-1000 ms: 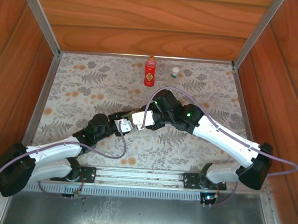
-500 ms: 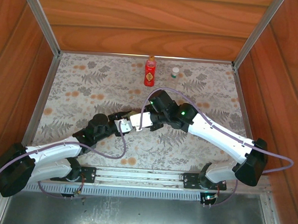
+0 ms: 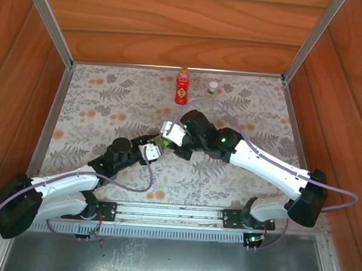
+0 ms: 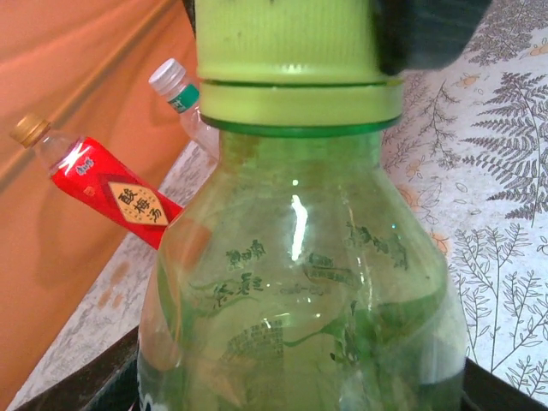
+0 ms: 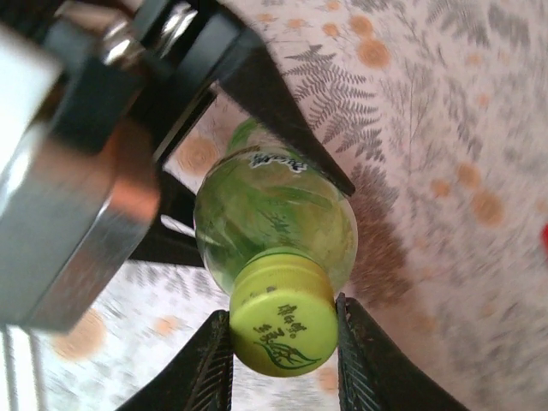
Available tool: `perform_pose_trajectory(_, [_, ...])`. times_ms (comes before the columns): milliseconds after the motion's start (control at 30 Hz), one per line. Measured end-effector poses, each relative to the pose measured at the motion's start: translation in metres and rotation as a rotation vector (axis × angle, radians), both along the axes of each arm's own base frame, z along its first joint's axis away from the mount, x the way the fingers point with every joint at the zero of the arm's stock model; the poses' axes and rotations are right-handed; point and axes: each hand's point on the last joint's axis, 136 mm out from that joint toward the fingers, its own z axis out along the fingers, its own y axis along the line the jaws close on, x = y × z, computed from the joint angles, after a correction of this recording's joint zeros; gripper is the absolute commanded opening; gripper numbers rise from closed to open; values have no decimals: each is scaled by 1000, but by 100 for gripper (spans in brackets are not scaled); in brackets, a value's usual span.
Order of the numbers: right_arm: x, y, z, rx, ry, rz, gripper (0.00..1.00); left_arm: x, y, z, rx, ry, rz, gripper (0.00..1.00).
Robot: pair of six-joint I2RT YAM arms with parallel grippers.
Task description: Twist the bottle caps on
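Overhead view of a floral-cloth surface (image 3: 97,107) inside a wooden enclosure, two robot arms meeting at its centre; on the left, the left gripper (image 3: 150,152) is closed around the body of the green bottle (image 4: 300,291), holding it steady at mid-surface; whether its base rests on the cloth cannot be told; the bottle's long axis runs away from the left gripper, neck first, toward the right arm; the green cap (image 5: 278,330) sits on the neck, its lower edge down against the collar ring; the right gripper (image 5: 282,310) meets the bottle end-on and is clamped on the cap, one finger on each side; so the coming twist likely turns about that neck axis, with the right arm as the turning one and the left as the brace; further right and well apart, at the back edge, the red bottle (image 3: 182,90) stands wearing its orange cap (image 3: 184,69); just beside it the small clear bottle (image 3: 213,88) carries its white cap (image 4: 166,75)
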Motion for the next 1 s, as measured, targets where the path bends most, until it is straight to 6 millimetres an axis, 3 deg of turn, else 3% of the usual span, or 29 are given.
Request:
perform_pose_trajectory(233, [0,-1,-2,136,320,-366,2,0,0,-3,8,5,1,58])
perform_pose_trajectory(300, [0,-2,-3,139,352,-401,14,0,0,-4,12,8,0,58])
perform_pose_trajectory(400, [-1,-3,-3,131,337,-384,44,0,0,-4,12,8,0,58])
perform_pose_trajectory(500, [7,-7,2,123,225,-331,61,0,0,-5,14,7,0,58])
perform_pose_trajectory(567, [8,-13,10,134,137,-276,66,0,0,-4,9,11,2,58])
perform_pose_trajectory(767, [1,-24,45,317,-90,-154,67,-1,2,7,-78,65,31,58])
perform_pose_trajectory(1000, [-3,-17,69,580,-169,-124,67,-2,-1,26,-206,143,49,58])
